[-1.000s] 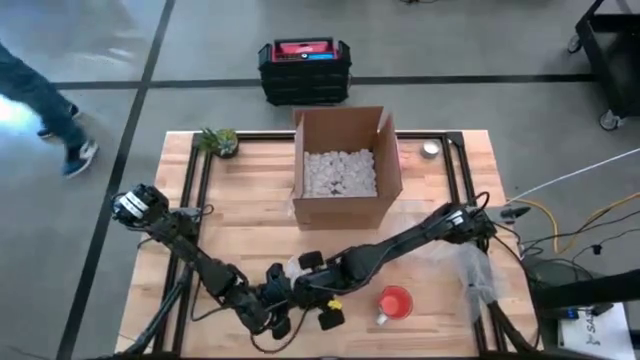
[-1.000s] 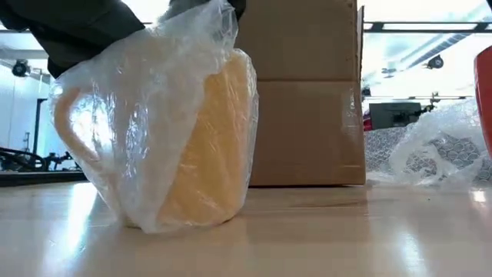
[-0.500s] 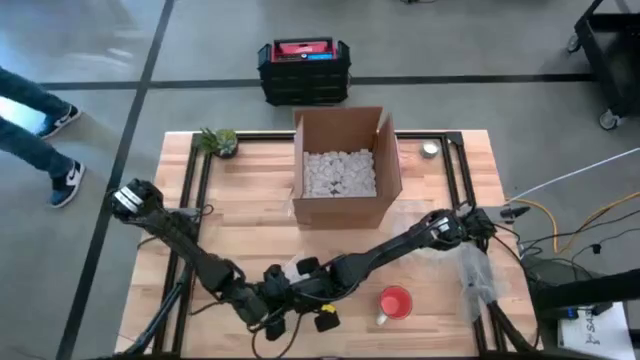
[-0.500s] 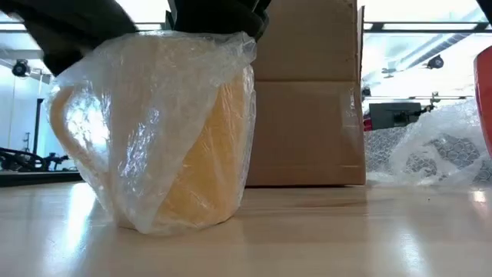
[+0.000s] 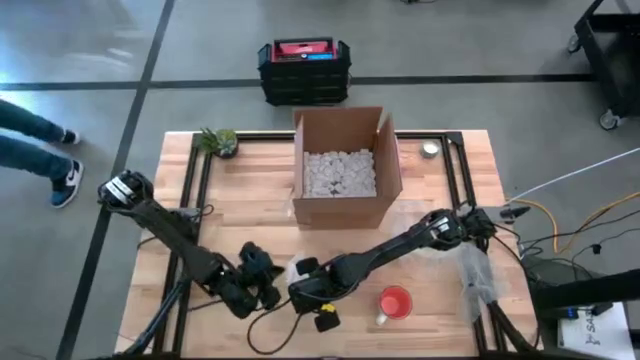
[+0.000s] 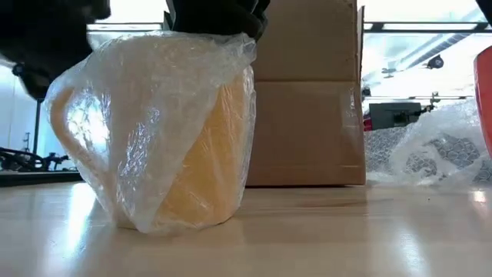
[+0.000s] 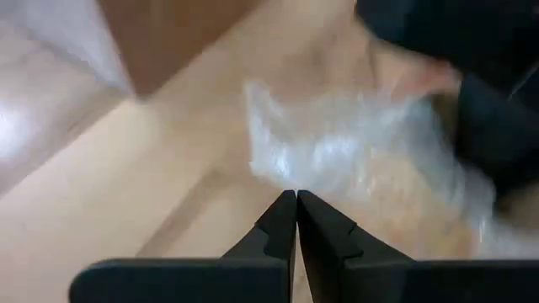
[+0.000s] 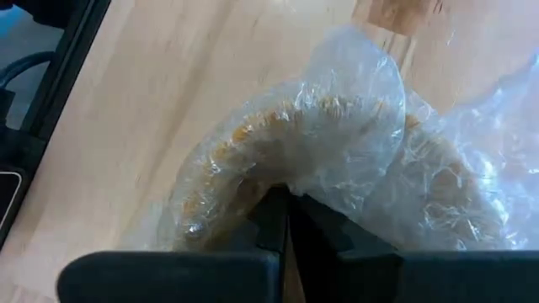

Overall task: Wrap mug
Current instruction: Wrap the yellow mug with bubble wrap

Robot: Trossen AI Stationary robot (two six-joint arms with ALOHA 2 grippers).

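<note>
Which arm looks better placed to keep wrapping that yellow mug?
The right: its gripper is pinched shut on the bubble wrap over the yellow mug. The left gripper is shut beside it, holding nothing.

Grey concrete floor (image 5: 450,40) all round the wooden surface (image 5: 250,215), crossed by dark painted lines, with a black stacked crate (image 5: 304,70) topped in red and blue standing just beyond the far edge and part of a black wheeled cart (image 5: 615,55) at the far right corner. A person's legs and sneaker (image 5: 45,150) off to the left of the surface, loose cables (image 5: 570,220) trailing across the floor on the right. Bright light through the room in the low view, pale ceiling beams (image 6: 427,27) overhead and, dimly at the left, what may be dark equipment (image 6: 31,160) against a pale wall.
</note>
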